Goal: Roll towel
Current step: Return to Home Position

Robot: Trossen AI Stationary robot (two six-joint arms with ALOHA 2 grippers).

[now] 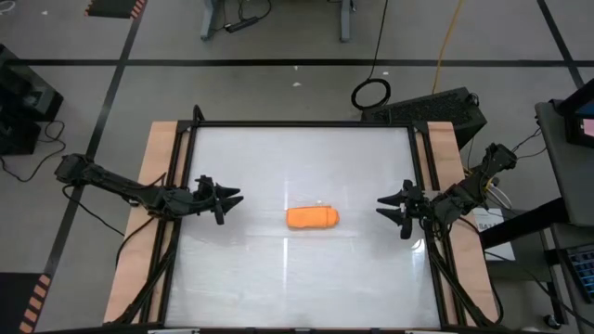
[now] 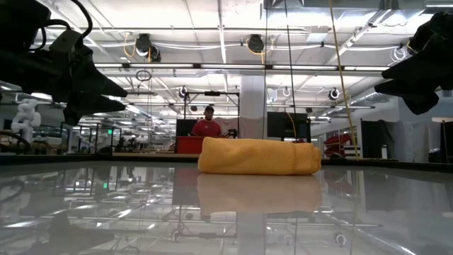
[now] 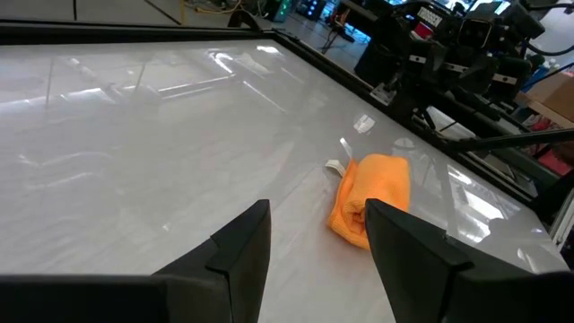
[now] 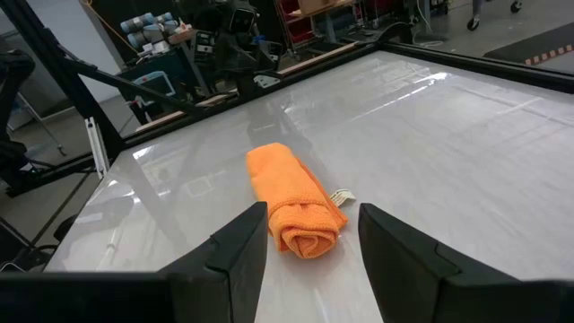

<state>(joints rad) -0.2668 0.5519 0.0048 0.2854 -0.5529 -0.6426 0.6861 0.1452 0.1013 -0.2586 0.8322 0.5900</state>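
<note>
The orange towel (image 1: 312,217) lies rolled up into a short roll on its side in the middle of the white tabletop; it also shows in the low view (image 2: 258,156), the left wrist view (image 3: 372,197) and the right wrist view (image 4: 291,197). A small white tag (image 4: 342,196) sticks out beside it. My left gripper (image 1: 232,199) is open above the table, to the roll's left and apart from it. My right gripper (image 1: 385,206) is open, to the roll's right and apart from it.
A black frame (image 1: 302,124) borders the tabletop, with wooden side strips (image 1: 160,167) beyond it. A person in red (image 2: 207,127) stands far behind the table. Bare tabletop (image 1: 297,278) lies around the roll on all sides.
</note>
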